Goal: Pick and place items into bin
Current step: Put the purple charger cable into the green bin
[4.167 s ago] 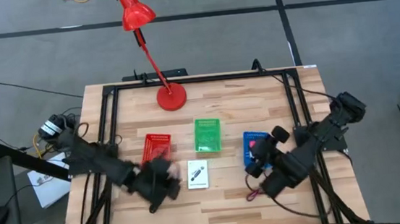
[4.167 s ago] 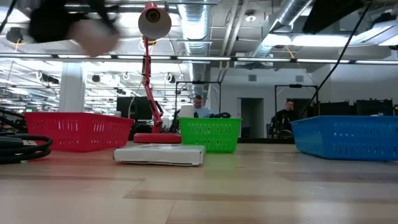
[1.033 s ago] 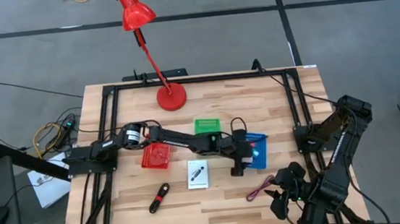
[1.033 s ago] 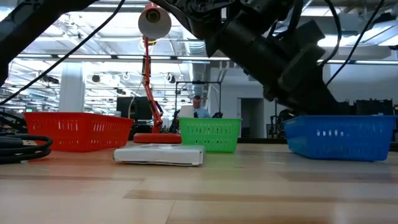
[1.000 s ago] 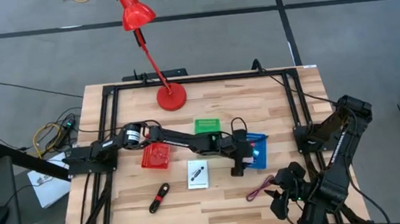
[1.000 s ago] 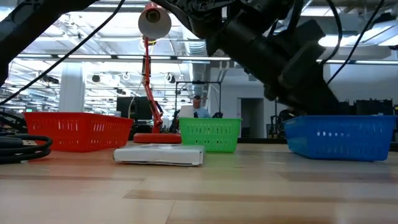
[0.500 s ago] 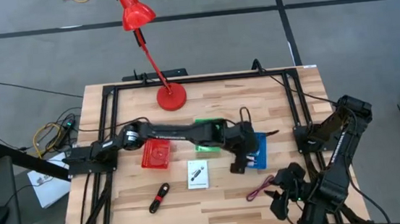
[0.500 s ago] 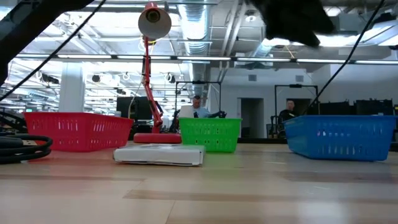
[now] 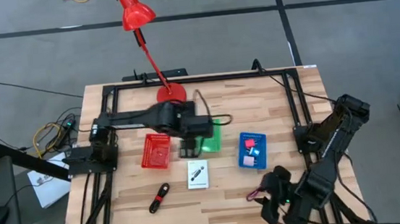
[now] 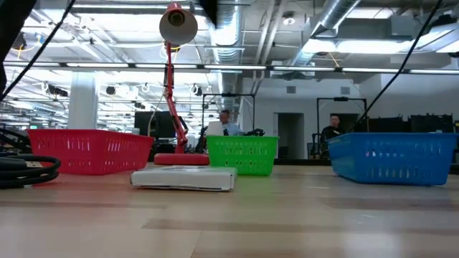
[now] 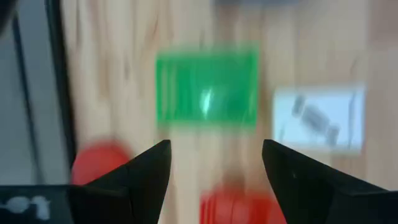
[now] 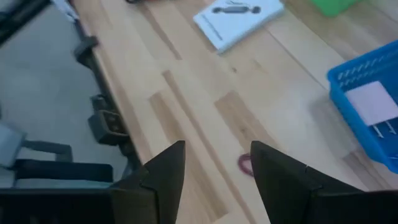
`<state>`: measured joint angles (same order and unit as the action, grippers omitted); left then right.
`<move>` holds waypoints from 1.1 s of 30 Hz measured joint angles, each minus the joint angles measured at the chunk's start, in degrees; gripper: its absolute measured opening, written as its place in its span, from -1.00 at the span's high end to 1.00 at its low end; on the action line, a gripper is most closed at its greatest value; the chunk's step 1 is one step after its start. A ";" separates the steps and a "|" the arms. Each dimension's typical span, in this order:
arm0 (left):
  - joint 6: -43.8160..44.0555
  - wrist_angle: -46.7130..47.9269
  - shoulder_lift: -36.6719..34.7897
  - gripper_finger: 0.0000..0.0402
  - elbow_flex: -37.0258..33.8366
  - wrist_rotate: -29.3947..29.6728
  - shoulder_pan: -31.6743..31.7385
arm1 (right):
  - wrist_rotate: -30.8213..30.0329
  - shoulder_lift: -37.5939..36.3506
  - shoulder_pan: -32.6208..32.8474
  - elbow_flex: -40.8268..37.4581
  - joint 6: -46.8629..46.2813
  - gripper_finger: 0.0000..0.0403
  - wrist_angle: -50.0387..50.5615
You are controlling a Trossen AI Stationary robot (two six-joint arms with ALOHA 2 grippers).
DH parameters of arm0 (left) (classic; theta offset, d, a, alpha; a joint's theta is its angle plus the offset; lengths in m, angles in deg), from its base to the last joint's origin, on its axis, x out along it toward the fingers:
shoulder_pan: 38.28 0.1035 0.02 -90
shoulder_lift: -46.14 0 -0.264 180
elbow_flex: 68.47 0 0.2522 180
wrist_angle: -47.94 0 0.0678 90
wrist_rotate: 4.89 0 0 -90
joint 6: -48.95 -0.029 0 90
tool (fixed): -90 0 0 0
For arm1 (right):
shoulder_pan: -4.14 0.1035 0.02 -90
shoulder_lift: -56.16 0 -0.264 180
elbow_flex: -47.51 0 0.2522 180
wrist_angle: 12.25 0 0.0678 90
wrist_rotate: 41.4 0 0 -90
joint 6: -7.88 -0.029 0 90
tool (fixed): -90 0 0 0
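In the high view my left gripper point(image 9: 187, 149) hovers open and empty above the gap between the red bin point(image 9: 155, 151) and the green bin point(image 9: 209, 136). My right gripper point(image 9: 269, 204), open and empty, hangs near the table's near right corner, just short of the dark red cord point(image 9: 254, 193), which the right wrist view shows as the cord point(image 12: 244, 163) beyond the fingertips. The white card point(image 9: 198, 174) and the black-and-red stick point(image 9: 159, 197) lie flat on the table. The blue bin point(image 9: 244, 160) holds a pink block point(image 9: 249, 145) and a blue-white piece point(image 9: 255, 153).
The red desk lamp's base point(image 9: 172, 95) stands at the far side, its stem slanting toward the far edge. A black frame point(image 9: 112, 105) rims the table. Cables point(image 10: 21, 168) lie at the low view's left. People sit in the room behind.
My left gripper has pulled back from the blue bin, risen to the top edge of the low view and swung toward the table's left, now over the red and green bins. The blue bin's contents stand uncovered. My right gripper has shifted slightly toward the left, nearer the cord.
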<state>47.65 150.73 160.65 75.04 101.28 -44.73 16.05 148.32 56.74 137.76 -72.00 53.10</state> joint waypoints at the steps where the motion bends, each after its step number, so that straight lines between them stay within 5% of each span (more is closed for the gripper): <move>1: 1.69 2.02 -0.86 -0.21 -0.24 1.89 -0.07 | 1.34 0.00 -0.86 0.00 0.06 0.13 0.41; 6: 5.83 1.30 -9.02 -0.21 -4.42 10.80 -1.16 | 8.00 1.92 -5.34 0.04 -0.20 0.13 -0.34; 14: 16.29 1.00 -25.18 -0.20 -18.63 17.59 -2.82 | 22.33 11.40 -7.33 -0.02 19.99 0.13 -4.10; 27: 31.94 0.99 -42.08 -0.20 -43.12 22.05 -3.04 | 32.57 19.89 -11.92 0.02 44.93 0.13 0.64; 33: 34.12 1.05 -44.12 -0.20 -47.87 21.18 -3.02 | 29.88 20.70 -13.37 0.02 50.38 0.13 4.64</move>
<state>81.77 151.78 116.53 27.17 122.45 -47.75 45.93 169.02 43.37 137.78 -21.63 57.73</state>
